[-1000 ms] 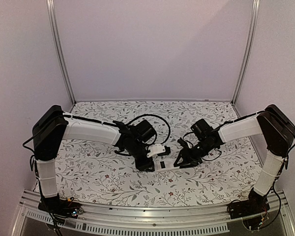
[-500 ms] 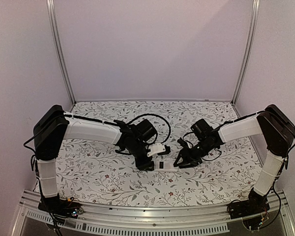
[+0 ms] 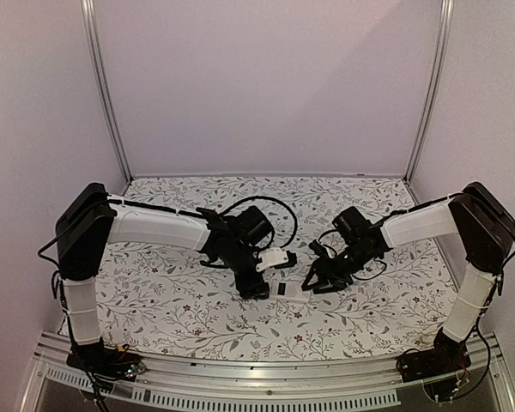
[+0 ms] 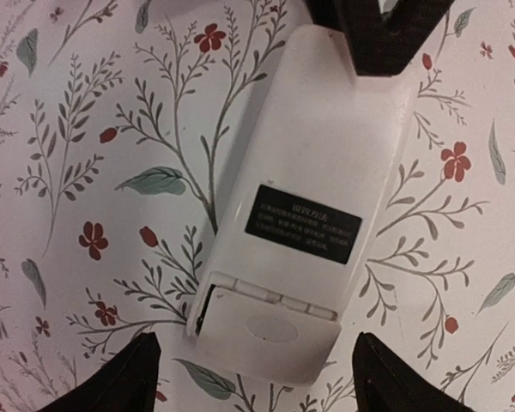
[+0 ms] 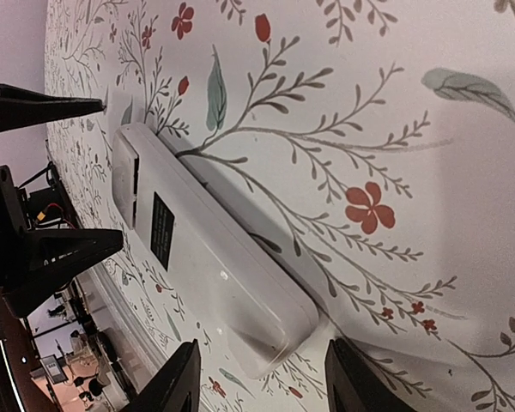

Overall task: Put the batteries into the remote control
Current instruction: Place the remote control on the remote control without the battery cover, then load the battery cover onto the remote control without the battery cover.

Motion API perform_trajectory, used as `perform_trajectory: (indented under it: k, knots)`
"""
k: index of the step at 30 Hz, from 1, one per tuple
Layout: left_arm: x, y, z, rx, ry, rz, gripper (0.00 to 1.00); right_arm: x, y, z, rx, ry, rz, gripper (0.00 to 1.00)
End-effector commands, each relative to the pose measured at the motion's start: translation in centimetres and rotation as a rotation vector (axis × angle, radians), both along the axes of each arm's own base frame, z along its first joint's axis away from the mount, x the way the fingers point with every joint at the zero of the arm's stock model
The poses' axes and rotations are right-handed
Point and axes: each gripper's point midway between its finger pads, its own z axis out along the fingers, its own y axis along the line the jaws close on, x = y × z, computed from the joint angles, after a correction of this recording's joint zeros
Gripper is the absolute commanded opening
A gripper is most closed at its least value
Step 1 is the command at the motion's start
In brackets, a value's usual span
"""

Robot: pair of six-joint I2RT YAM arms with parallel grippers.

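The remote point(image 4: 300, 197) is laid back-up on the table point(image 4: 69, 129), each end framed by the left gripper point(image 4: 256, 348) and right gripper point(image 5: 262, 360), both released. Light, rigid, slick plastic is expected, best pinched by its long edges.

The remote control point(image 4: 305, 197) lies on the table point(image 4: 86, 129), one end between the left end effector point(image 4: 257, 378) fingers, the other between the right end effector point(image 5: 270, 378) fingers.
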Motion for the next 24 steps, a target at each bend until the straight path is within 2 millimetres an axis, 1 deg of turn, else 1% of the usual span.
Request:
perform_trajectory:
  k: [1,3,4,6,7,9,11,13,15,16,17,19,21,23,24]
  knots:
    - [0.8,-0.5,4.2,-0.099,-0.045,0.037,0.83,0.2,-0.9,-0.1,-0.066,-0.026,-0.004,0.52]
    - [1.0,-0.4,5.2,-0.126,-0.058,0.068,0.87,0.4,-1.0,0.5,-0.067,-0.047,-0.002,0.53]
    - [1.2,-0.3,6.0,-0.147,-0.068,0.089,0.91,0.5,-1.1,0.8,-0.064,-0.057,-0.002,0.54]
    - [1.8,0.4,6.9,-0.177,-0.09,0.158,0.98,0.8,-1.0,1.4,-0.057,-0.081,-0.001,0.54]
    - [2.2,1.0,7.4,-0.187,-0.106,0.211,0.99,1.0,-1.0,2.0,-0.05,-0.099,0.001,0.55]
    - [2.9,2.3,8.4,-0.216,-0.118,0.31,1.0,1.2,-0.9,2.7,-0.045,-0.126,0.012,0.55]
    - [3.2,3.3,9.7,-0.287,-0.106,0.414,1.0,1.6,-0.8,3.6,-0.043,-0.16,0.021,0.56]
    - [4.0,4.6,11.2,-0.367,-0.125,0.558,1.0,2.0,-0.6,4.4,-0.034,-0.195,0.033,0.58]
    - [4.2,6.3,11.3,-0.425,-0.077,0.731,1.0,2.5,-0.2,5.8,-0.008,-0.231,0.051,0.59]
    - [4.0,6.7,11.1,-0.43,-0.038,0.772,1.0,2.7,0.1,6.4,0.001,-0.249,0.057,0.59]
    - [3.5,6.8,10.5,-0.432,0.01,0.763,1.0,3.0,0.4,6.9,0.01,-0.261,0.064,0.6]
    - [1.8,6.2,9.4,-0.445,0.083,0.686,0.99,3.4,1.4,8.2,0.038,-0.284,0.093,0.59]
    - [1.1,6.6,8.3,-0.467,0.086,0.68,0.99,3.8,2.4,9.1,0.049,-0.297,0.122,0.59]
    - [1.0,7.3,7.3,-0.473,0.055,0.687,1.0,4.2,3.4,9.7,0.052,-0.315,0.159,0.58]
    - [0.8,7.3,6.8,-0.472,0.045,0.664,0.98,4.4,4.0,9.6,0.058,-0.309,0.177,0.58]
